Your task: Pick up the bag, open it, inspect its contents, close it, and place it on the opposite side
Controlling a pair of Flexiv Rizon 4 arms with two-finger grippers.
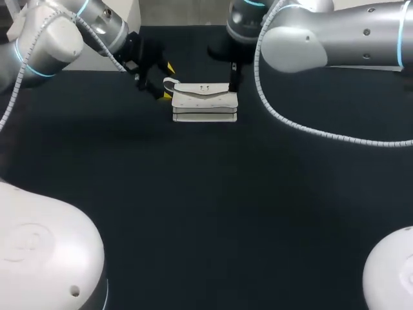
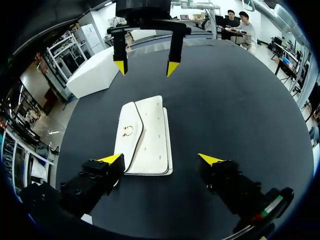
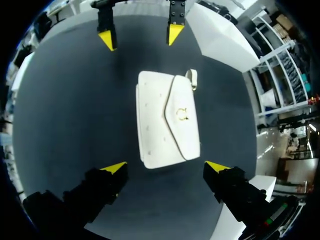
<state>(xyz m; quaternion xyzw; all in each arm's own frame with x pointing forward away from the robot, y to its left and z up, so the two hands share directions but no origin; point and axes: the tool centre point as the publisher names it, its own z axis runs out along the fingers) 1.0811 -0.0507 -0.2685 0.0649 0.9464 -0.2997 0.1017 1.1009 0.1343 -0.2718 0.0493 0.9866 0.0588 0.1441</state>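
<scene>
A wide dark desk [image 1: 206, 194] fills the scene. Our left arm [image 1: 51, 39] and our right arm [image 1: 335, 39] come in from the two far corners and meet near the middle of the far edge.

Between them a small white bag [image 1: 205, 102] lies flat on the desk, its flap side facing up. Neither arm has lifted it.

Our left tool [image 2: 161, 160] hangs over one short end of the bag with its fingers spread wide, gripping nothing. One yellow tip sits right at the bag's corner; we cannot tell if it touches. Our right tool [image 3: 166, 166] hangs over the opposite end, also spread wide and empty, and the bag lies just ahead of its fingers.

The pointed flap [image 3: 181, 117] is shut, with a small gold clasp [image 2: 128, 131] at its tip. A short white loop [image 3: 191, 78] sticks out at one corner, on the left tool's side.

We judge the pickup has not begun. The bag lies low and flat, so closing fingers may push it along the desk instead of clamping it. A fingertip could catch the flap edge and spring it open early. The two tools stand near each other, so a careless descent could knock them together.
</scene>
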